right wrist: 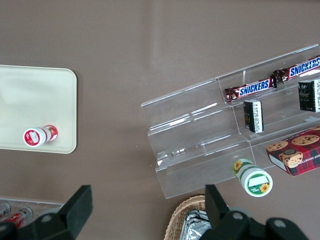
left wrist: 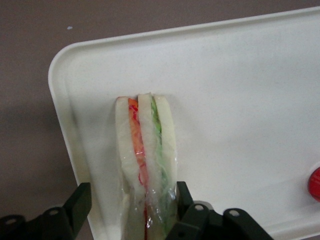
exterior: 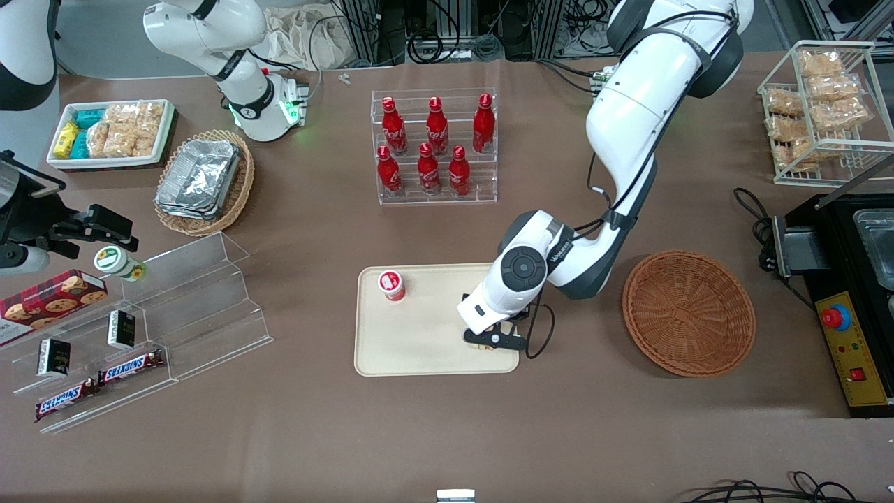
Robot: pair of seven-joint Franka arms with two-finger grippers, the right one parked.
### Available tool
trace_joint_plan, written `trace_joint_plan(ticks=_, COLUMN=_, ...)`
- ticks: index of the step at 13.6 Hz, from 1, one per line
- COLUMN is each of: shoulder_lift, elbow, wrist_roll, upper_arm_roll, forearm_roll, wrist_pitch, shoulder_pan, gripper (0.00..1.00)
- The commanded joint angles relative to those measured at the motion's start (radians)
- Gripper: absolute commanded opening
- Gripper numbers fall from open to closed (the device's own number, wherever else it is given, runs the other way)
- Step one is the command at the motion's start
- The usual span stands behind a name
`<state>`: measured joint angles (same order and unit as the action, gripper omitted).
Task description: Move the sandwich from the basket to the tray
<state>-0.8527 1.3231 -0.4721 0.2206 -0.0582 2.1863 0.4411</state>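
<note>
in front view the sandwich [exterior: 487, 347] is almost wholly hidden under the gripper [exterior: 493, 340] & wrist, only a pale sliver being seen; part of the tray [exterior: 419, 349] is covered by the arm too; in left wrist view the sandwich [left wrist: 146, 165] is cut off by the frame edge at its gripper [left wrist: 131, 212] end; the tray [left wrist: 240, 100] is cropped; a red object [left wrist: 314, 184] is cut by the edge, its identity not told there.

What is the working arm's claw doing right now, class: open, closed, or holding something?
Claw: open, low over the tray, its fingers either side of the sandwich, one clearly apart from it.
</note>
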Motion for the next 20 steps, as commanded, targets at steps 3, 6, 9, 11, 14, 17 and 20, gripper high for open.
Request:
trace_joint_plan(ticks=3, shoulder_lift=0.147, elbow=-0.015, wrist_roll=-0.005, upper_arm_roll=-0.007, forearm_roll=-0.015, wrist_pitch=-0.237, shoulder_pan=-0.034, gripper=0.99)
trace_joint_plan(ticks=6, shoulder_lift=0.275, elbow=-0.013, wrist_roll=0.088, upper_arm_roll=-0.006, forearm_roll=-0.015, wrist_pitch=-0.426, shoulder_pan=-0.097, gripper=0.99)
trace_joint_plan(ticks=9, shoulder_lift=0.381, elbow=-0.013, wrist_roll=0.170, upper_arm_roll=-0.006, forearm_roll=-0.008, wrist_pitch=-0.537, shoulder_pan=-0.191, gripper=0.99)
trace_joint_plan(ticks=11, shoulder_lift=0.443, elbow=-0.015, wrist_roll=0.258, upper_arm_roll=-0.004, forearm_roll=0.003, wrist_pitch=-0.608, shoulder_pan=-0.261, gripper=0.99)
trace_joint_plan(ticks=14, shoulder_lift=0.513, elbow=-0.015, wrist_roll=0.386, upper_arm_roll=-0.006, forearm_roll=-0.003, wrist_pitch=-0.655, shoulder_pan=-0.362, gripper=0.99)
trace_joint_plan(ticks=17, shoulder_lift=0.553, elbow=-0.021, wrist_roll=0.437, upper_arm_roll=-0.009, forearm_roll=-0.017, wrist_pitch=-0.697, shoulder_pan=-0.452, gripper=0.99)
trace_joint_plan(ticks=20, shoulder_lift=0.564, elbow=-0.022, wrist_roll=0.441, upper_arm_roll=-0.009, forearm_roll=-0.020, wrist_pitch=-0.715, shoulder_pan=-0.536, gripper=1.00)
